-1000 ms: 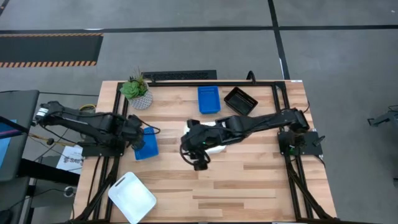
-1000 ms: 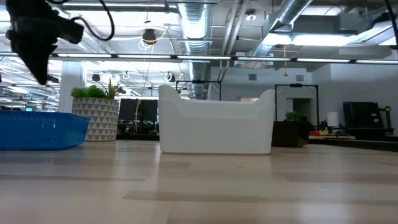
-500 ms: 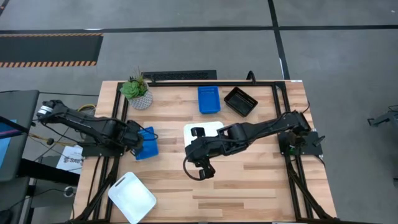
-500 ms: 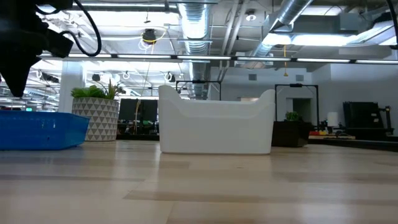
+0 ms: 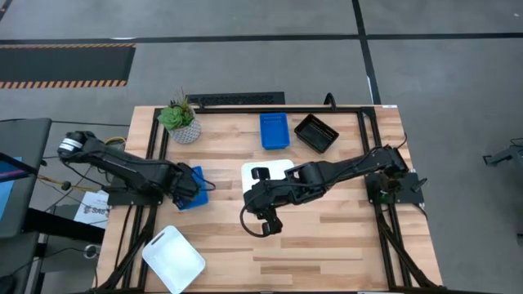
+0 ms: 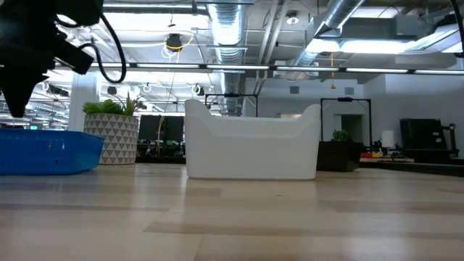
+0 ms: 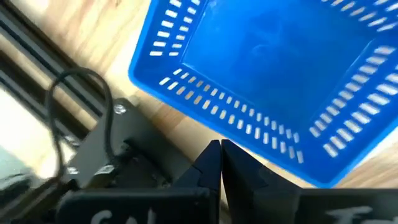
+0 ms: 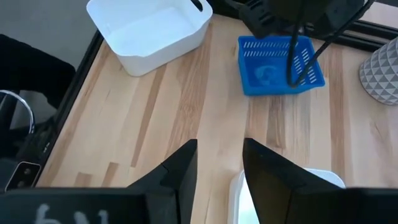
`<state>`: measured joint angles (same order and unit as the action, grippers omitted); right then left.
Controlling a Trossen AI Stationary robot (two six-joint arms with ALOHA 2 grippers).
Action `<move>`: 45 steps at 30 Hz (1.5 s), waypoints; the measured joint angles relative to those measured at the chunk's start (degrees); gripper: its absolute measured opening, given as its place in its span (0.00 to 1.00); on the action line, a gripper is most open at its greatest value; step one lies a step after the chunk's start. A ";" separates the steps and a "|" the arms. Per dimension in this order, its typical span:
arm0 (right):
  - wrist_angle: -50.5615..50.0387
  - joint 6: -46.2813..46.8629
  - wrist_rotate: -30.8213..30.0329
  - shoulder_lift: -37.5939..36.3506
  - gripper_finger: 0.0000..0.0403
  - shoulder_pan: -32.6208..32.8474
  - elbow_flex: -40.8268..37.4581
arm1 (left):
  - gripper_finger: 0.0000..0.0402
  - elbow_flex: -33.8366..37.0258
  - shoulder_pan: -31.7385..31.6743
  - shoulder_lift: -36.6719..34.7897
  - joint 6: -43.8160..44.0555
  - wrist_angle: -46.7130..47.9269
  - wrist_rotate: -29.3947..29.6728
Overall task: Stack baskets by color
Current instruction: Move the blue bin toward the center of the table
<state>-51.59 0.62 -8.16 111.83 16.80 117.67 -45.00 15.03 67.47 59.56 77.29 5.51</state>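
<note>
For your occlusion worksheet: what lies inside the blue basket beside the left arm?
The left wrist view looks into the blue basket: only its bare floor and slotted walls, nothing inside. In the high view the left gripper covers part of it, so that part stays unseen there.

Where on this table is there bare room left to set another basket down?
Bare wood fills the near right, below the right arm's jaws, right of the corner white basket. The far edge is crowded: plant, blue basket, black basket.
</note>
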 joint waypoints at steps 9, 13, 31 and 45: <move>-2.59 1.51 0.05 0.00 0.37 0.48 0.00 | 0.00 1.49 0.02 8.29 -6.76 1.91 -4.69; -2.56 1.38 0.09 0.00 0.37 0.49 0.00 | 0.00 1.58 0.02 9.54 -8.53 -3.51 -4.81; -1.04 9.36 -5.31 -0.02 0.37 -3.48 -4.85 | 0.00 1.56 -4.05 9.81 -16.70 -25.64 6.19; 21.55 8.89 -5.25 -0.12 0.51 -15.44 -13.06 | 0.00 -13.85 -1.90 3.00 -10.11 -1.99 12.16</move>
<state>-30.04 9.52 -13.41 111.71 1.36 104.60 -58.85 13.13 70.46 49.45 75.30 17.67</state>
